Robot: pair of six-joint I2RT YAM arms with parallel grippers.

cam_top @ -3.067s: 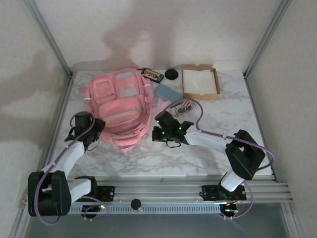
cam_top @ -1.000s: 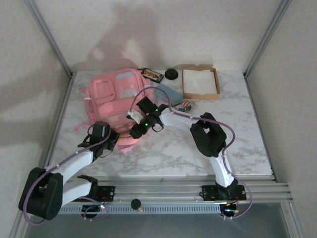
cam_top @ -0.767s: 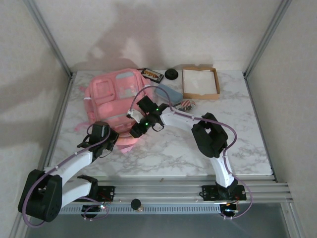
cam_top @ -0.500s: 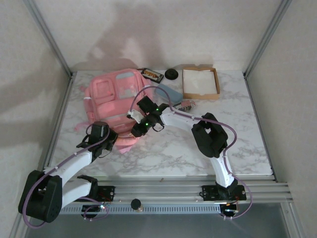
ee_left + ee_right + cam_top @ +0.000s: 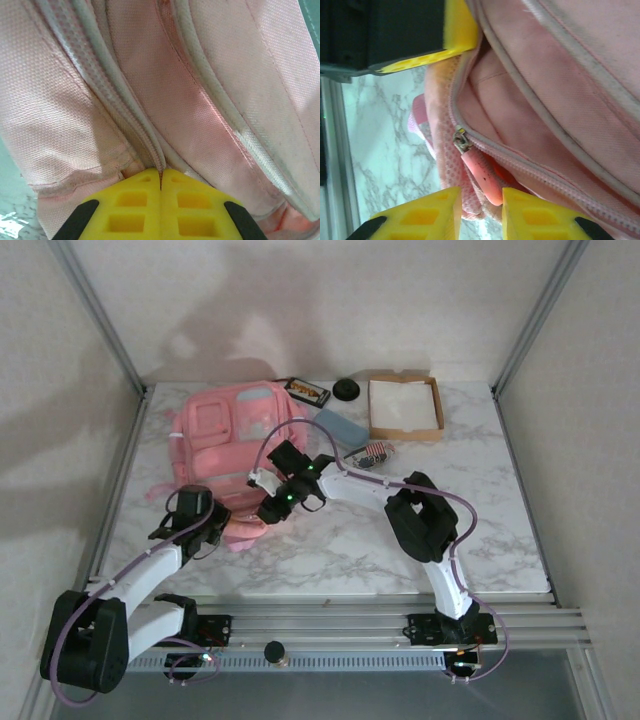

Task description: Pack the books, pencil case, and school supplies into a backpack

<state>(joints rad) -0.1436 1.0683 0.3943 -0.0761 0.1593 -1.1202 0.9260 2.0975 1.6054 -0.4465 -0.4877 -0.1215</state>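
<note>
The backpack (image 5: 225,435) lies on the left half of the table (image 5: 480,530); the left gripper (image 5: 160,176) has its fingers pressed together at the near seam, which I would use as my anchor. The right gripper (image 5: 481,195) has fingers slightly apart around the pink zipper pull (image 5: 477,172); I cannot tell whether they bite; I would close firmly, then drag along the zip line, not upward.

Pink backpack (image 5: 232,435) with grey-blue panels, lying flat at the table's far left, front pockets up, near edge bunched and stretched toward the near left. Zip there partly open, soft pink pull (image 5: 481,172) attached at the slider. Dark brown book (image 5: 308,392), gold print up, flat just beside the far right corner.
</note>
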